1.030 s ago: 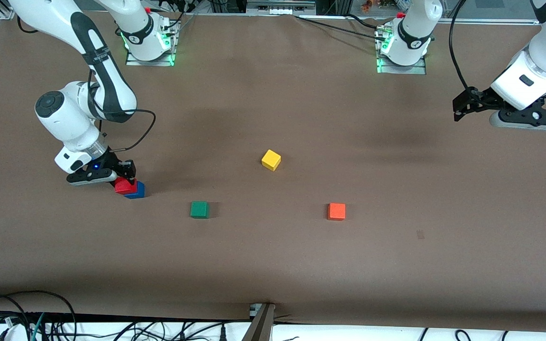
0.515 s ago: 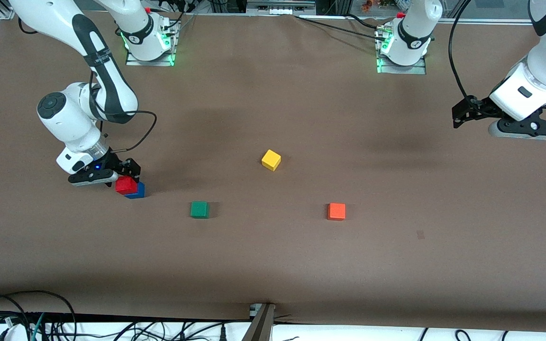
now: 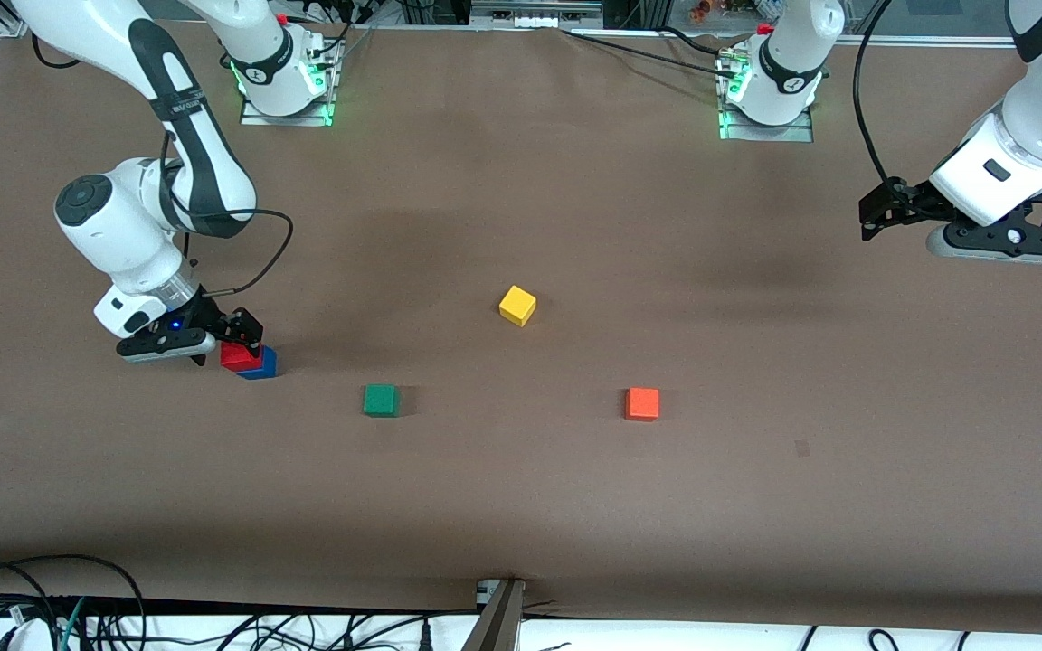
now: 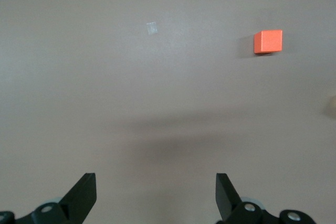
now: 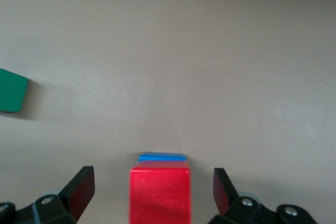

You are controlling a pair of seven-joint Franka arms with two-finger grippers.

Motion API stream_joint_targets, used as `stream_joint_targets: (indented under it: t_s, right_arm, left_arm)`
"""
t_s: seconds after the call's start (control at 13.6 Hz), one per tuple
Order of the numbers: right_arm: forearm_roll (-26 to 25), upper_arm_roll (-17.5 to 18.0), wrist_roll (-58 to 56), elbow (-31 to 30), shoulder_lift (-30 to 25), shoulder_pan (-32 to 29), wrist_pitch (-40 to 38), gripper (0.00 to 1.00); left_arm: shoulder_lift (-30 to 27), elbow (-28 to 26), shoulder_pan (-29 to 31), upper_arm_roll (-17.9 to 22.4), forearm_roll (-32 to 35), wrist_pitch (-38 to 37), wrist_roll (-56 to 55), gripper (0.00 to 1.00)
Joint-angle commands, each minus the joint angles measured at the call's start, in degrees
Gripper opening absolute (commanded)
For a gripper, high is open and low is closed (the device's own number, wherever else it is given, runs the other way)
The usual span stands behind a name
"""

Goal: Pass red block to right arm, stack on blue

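- Table [image 3: 521,506]: brown surface bearing all the cubes; both arm bases stand along its edge farthest from the front camera.
- Right arm [image 3: 168,136]: white, jointed, with a silver wrist cylinder and a small blue light; it reaches down toward its own end of the table.
- Left arm [image 3: 1018,136]: white; it waits raised over its own end of the table.
- Left gripper [image 3: 874,212]: jaws wide apart, holding nothing; in the left wrist view its fingers [image 4: 84,195] frame bare table.
- Right gripper [image 3: 227,339]: jaws wide apart, one finger [image 5: 79,190] on either side of the red block with clear gaps, so nothing is gripped.
- Red block [image 3: 236,354]: small bright red cube with smooth faces, resting on the blue cube, slightly offset.
- Blue cube [image 3: 263,366]: same size, on the table at the right arm's end; only a thin strip [image 5: 163,157] shows in the right wrist view.
- Green cube [image 3: 381,400], orange cube [image 3: 642,403], yellow cube [image 3: 517,305]: each alone, well apart; the yellow lies farthest from the front camera.
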Motion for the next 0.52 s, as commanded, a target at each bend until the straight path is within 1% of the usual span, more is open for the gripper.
stream_joint_targets:
  t_s: [0.0,0.07,0.15,0.29,0.37,0.44]
  right_arm:
    - [-0.64,-0.80,1.09,4.26,-2.75,0.09,-11.29,1.00]
    - [-0.82,-1.68,1.01,5.15,-4.07,0.09,-14.82,1.00]
    - [-2.12,-2.03,1.18,6.46,-5.47,0.09,-19.20,1.00]
    - [-6.86,-3.52,3.71,9.97,-9.16,0.00,-29.83,1.00]
    - [-9.06,-3.70,5.38,12.25,-10.92,0.00,-35.71,1.00]
    - [-9.86,-3.71,6.97,14.54,-12.50,0.00,-41.08,1.00]
  left_arm:
    - [0.37,1.47,0.02,-0.08,1.37,-1.21,-0.15,1.00]
    - [0.37,1.47,0.02,-0.17,1.37,-1.21,-0.15,1.00]
    - [0.37,1.47,0.02,-0.17,1.37,-1.30,-0.23,1.00]
    - [0.63,1.47,0.02,-0.17,1.37,-1.12,-0.15,1.00]
    - [0.72,1.47,0.02,-0.08,1.37,-1.12,-0.06,1.00]
    - [0.72,1.39,0.02,0.01,1.19,-1.21,-0.06,1.00]
